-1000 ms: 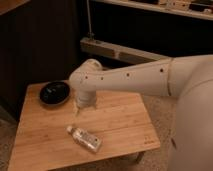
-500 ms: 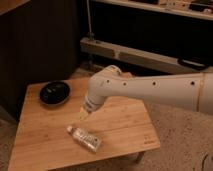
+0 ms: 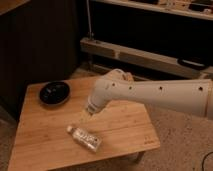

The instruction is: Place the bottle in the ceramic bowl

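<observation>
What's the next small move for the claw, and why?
Probably ease the claw down onto the small clear plastic bottle. The bottle lies on its side on the wooden table, ungrasped, with the claw poised well above its white-capped end. The glossy black round bowl sits apart near the table's far left corner.

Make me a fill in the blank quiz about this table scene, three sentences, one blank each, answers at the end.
1. The bottle lies on its ____ on the wooden table.
2. The ceramic bowl is glossy ____ in colour.
3. The gripper hovers above the table, closer to the ____ than to the bowl.
Missing words: side; black; bottle.
</observation>
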Controlling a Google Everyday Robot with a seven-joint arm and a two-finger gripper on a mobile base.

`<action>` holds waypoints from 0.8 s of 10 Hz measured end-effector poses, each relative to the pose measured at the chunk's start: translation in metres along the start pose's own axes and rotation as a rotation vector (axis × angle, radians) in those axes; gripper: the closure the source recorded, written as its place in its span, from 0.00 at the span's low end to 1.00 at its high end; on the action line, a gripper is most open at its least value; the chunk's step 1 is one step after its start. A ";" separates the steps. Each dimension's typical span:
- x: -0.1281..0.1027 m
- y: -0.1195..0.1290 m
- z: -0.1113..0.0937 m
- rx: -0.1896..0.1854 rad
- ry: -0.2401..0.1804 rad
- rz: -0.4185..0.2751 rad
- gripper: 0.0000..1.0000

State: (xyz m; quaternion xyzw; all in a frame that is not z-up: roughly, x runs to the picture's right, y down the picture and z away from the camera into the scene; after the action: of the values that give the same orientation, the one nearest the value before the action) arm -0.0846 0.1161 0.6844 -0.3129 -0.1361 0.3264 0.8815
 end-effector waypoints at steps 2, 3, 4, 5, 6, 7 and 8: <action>0.025 0.022 0.002 0.002 -0.062 0.011 0.35; 0.036 0.032 0.002 0.006 -0.087 0.015 0.35; 0.043 0.042 0.004 0.011 -0.109 0.002 0.35; 0.048 0.048 0.005 0.019 -0.119 -0.006 0.35; 0.053 0.053 0.008 0.031 -0.125 -0.020 0.35; 0.057 0.057 0.015 0.034 -0.130 -0.037 0.35; 0.062 0.060 0.027 0.038 -0.127 -0.050 0.35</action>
State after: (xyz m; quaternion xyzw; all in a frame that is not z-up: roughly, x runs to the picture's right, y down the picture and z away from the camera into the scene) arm -0.0794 0.2046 0.6690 -0.2713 -0.1934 0.3260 0.8847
